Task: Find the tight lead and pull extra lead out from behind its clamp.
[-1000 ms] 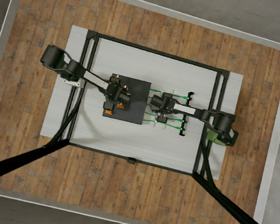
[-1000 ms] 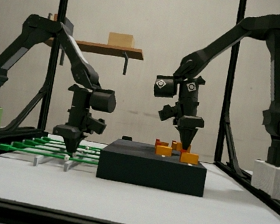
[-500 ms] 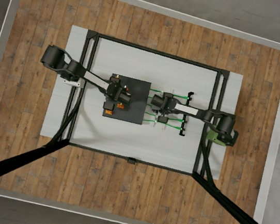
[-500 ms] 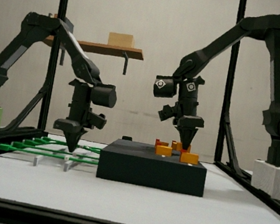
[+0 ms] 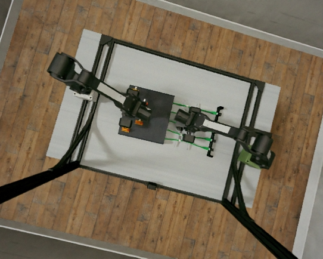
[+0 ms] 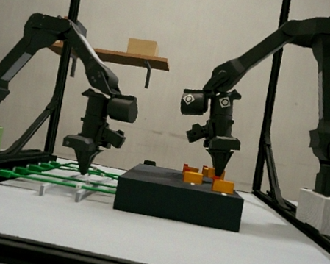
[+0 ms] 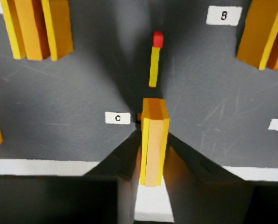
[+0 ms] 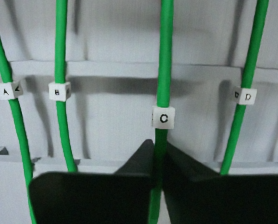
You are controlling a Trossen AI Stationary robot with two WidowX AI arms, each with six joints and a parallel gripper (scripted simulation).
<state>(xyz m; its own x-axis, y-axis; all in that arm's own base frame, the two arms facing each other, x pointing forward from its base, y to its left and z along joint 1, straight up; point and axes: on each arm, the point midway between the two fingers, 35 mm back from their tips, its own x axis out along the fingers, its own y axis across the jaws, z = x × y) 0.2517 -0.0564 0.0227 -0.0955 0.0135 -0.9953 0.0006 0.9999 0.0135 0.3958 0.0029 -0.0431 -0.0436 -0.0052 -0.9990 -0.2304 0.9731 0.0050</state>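
Exterior view: at right, the left gripper (image 5: 127, 114) (image 6: 218, 174) (image 7: 150, 138), nearly closed, grips handle C (image 7: 155, 145) over the dark box (image 5: 155, 119) (image 6: 178, 204) (image 7: 200, 95) as, at left, the right gripper (image 5: 182, 128) (image 6: 83, 173) (image 8: 154, 145) pinches lead C (image 5: 172, 122) (image 8: 165, 55), the pull apparently in hand, calling for a raised handle and steady leftward draw
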